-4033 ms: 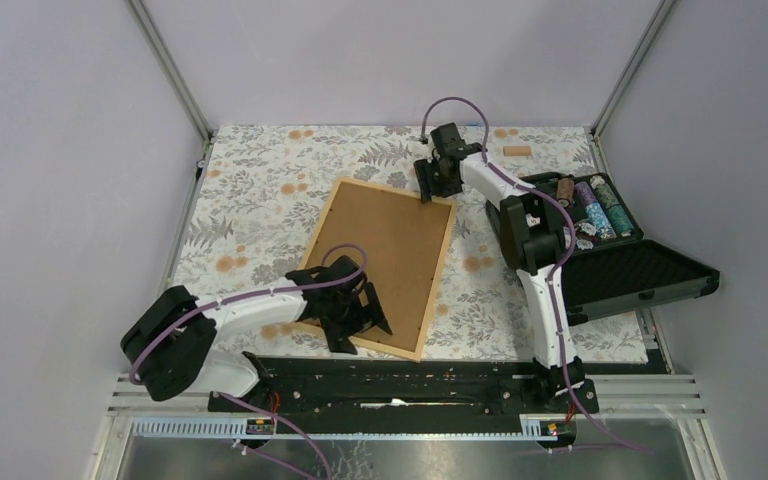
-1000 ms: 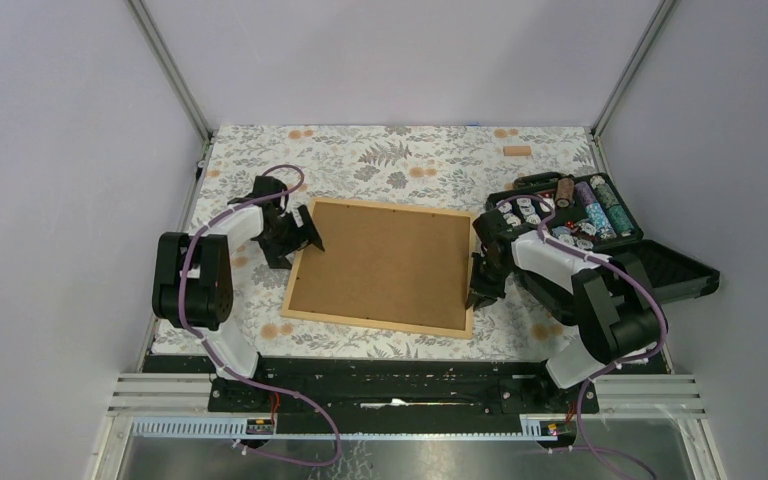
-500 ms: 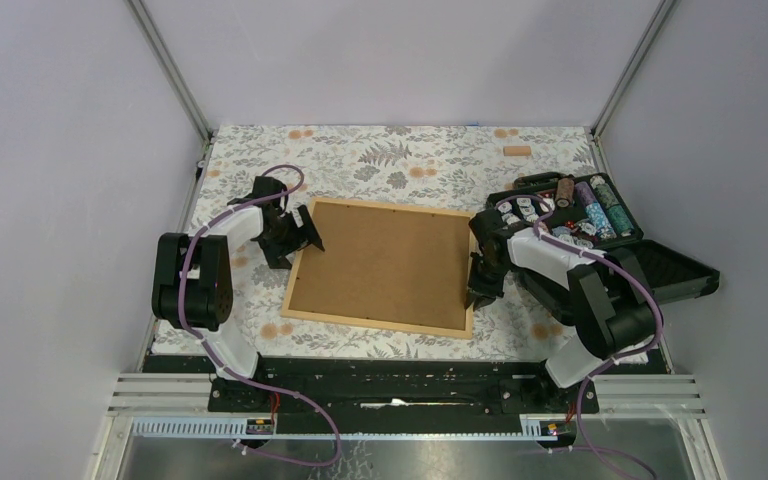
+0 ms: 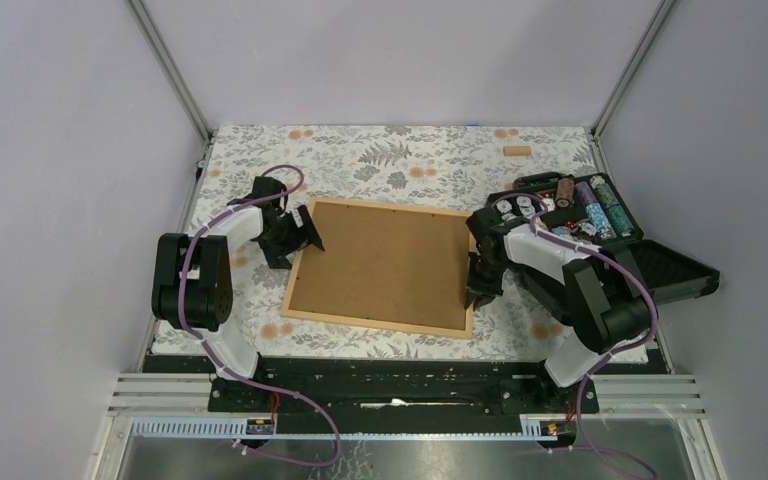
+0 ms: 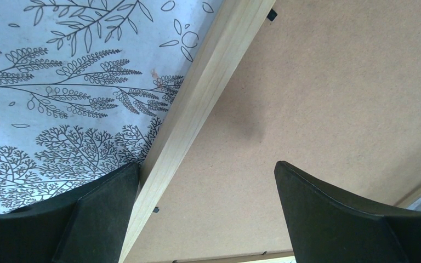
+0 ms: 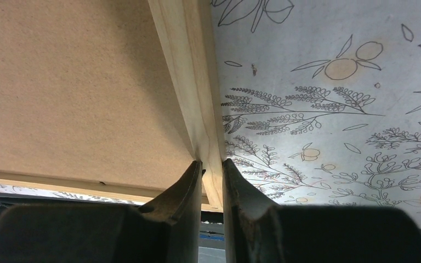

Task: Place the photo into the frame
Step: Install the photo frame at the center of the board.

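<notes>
While the frame [image 4: 378, 323] lies flat with its back upward, about midway between the left and right edges of the bench [image 4: 380, 150] and nearer the near edge, its brown backing [image 4: 385, 262] fills the wooden border and faces up. The left fingers [image 5: 101, 211] stand wide apart astride the frame's left rail, toward its far left corner; one finger is over the flowered cloth [image 5: 60, 82] outside the rail, the other over the backing, and I cannot tell whether either touches. The right fingers [image 6: 183, 189] are drawn nearly together and pinch the right rail between them, toward the frame's near right corner, with one tip on the backing side and the other on the cloth side. An open black case [image 4: 660, 275] sits by the bench's right edge, near the frame's right rail, with rows of chips [image 4: 590, 205] in it; a small wooden block [image 4: 516, 151] lies near the far right corner, well apart from the frame.
</notes>
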`<state>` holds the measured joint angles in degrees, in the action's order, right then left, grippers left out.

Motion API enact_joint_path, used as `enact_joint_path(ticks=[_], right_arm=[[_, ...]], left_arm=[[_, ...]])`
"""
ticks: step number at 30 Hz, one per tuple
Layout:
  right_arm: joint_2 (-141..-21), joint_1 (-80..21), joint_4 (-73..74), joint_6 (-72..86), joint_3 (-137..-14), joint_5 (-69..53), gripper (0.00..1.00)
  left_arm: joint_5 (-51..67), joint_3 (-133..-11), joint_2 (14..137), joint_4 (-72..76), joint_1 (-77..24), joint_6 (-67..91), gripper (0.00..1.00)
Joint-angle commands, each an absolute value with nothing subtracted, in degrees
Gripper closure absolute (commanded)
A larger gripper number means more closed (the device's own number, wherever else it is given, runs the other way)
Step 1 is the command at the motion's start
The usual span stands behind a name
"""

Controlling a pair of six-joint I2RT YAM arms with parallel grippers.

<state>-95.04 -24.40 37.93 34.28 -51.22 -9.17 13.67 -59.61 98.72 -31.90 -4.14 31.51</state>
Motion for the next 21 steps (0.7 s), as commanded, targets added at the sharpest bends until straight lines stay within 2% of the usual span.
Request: enact_joint_path(ticks=[1,14,21], right_arm=[[-107.2,-27.7,13.8,36.3,-46.0,-7.0,0.79],[-112.9,-31.3,10.4,41.7,-49.9,-2.5,0.80],[-112.7,-32.8,2.8,44.4,-48.4,-1.7,0.80]], left_arm=[[21.5,-56.8,102.5,-27.0,-6.2,33.1,0.03],[24.2,-55.3,103.1,-26.3,-7.6,33.5,0.03],[25.0,-53.8,102.1,-26.0,-7.5,33.4,0.04]])
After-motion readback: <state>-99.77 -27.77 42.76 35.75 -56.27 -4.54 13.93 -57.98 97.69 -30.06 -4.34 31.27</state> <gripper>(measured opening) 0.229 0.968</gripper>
